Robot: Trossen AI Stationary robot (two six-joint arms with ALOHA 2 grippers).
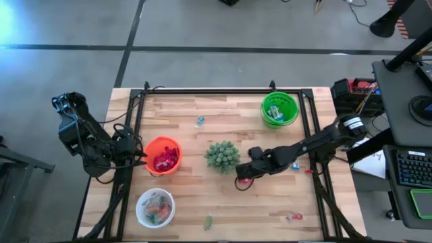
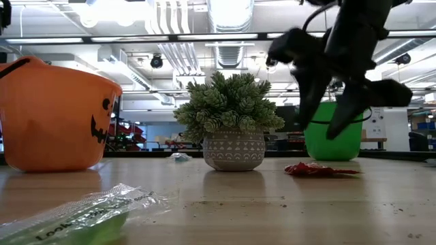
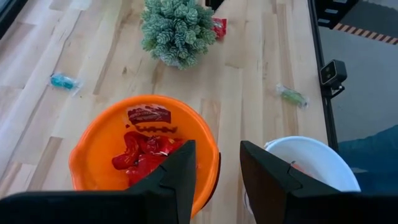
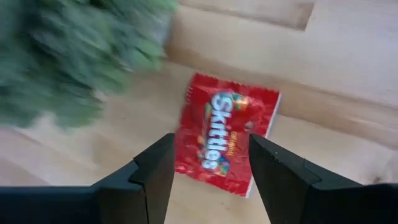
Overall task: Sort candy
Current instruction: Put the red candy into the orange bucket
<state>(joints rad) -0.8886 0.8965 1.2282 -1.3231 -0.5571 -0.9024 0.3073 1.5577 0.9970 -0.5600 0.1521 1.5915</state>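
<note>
A red Skittles packet [image 4: 224, 140] lies flat on the wooden table [image 1: 270, 202], beside the small potted plant [image 1: 222, 155]. My right gripper [image 4: 208, 180] hangs open just above it, a finger on either side and apart from it; in the low view my right gripper [image 2: 320, 133] stands clear over the red packet [image 2: 320, 169]. My left gripper [image 3: 217, 180] waits open above the near rim of the orange bowl [image 3: 143, 152], which holds red packets. More candy lies loose: a blue piece [image 1: 200, 121], a green piece [image 1: 208, 221], and a red piece [image 1: 294, 217].
A green bowl [image 1: 279, 109] stands at the far right and a white bowl [image 1: 155, 207] with mixed sweets at the near left. The plant stands close beside my right gripper. A dark rail frames the table [image 1: 223, 90]. A green wrapper [image 2: 82, 214] lies near the low camera.
</note>
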